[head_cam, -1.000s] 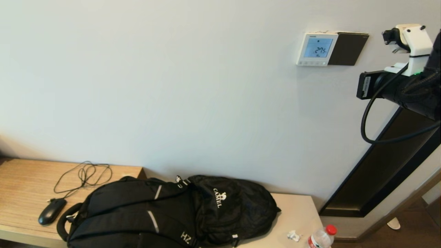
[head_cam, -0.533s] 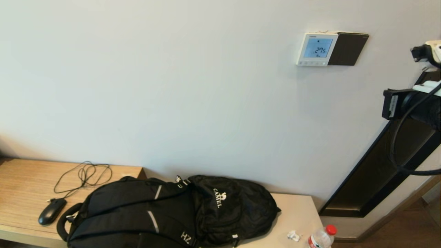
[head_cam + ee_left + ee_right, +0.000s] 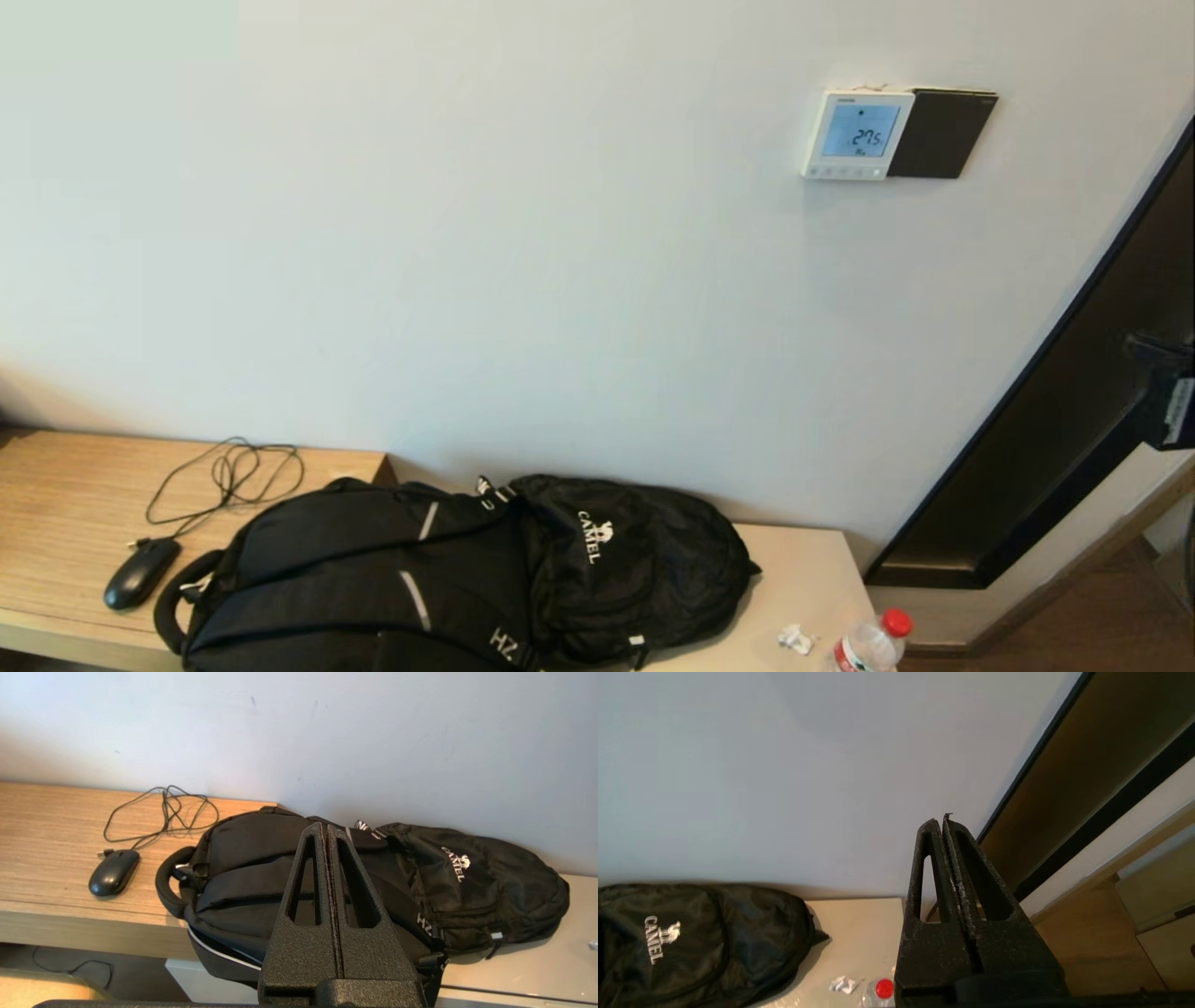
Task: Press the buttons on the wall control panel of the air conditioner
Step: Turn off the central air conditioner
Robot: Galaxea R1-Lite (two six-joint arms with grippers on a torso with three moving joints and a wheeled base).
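The air conditioner's wall control panel (image 3: 859,133) is a small white square on the wall, upper right in the head view, its blue screen showing dark digits. The buttons (image 3: 845,172) run as a pale row along its bottom strip. Only part of my right arm (image 3: 1167,401) shows, at the right edge, well below and right of the panel. In the right wrist view my right gripper (image 3: 942,820) is shut and empty, facing bare wall beside a dark frame. My left gripper (image 3: 324,826) is shut and empty, held back from the backpack; it is out of the head view.
A glossy black plate (image 3: 941,133) adjoins the panel's right side. A black backpack (image 3: 467,579), a mouse (image 3: 140,571) with its cable, a crumpled paper (image 3: 794,638) and a red-capped bottle (image 3: 873,644) lie on the bench. A dark framed opening (image 3: 1055,448) slants at the right.
My right arm has dropped down and to the right, away from the panel's height, and has almost left the head view. The panel's display is unchanged.
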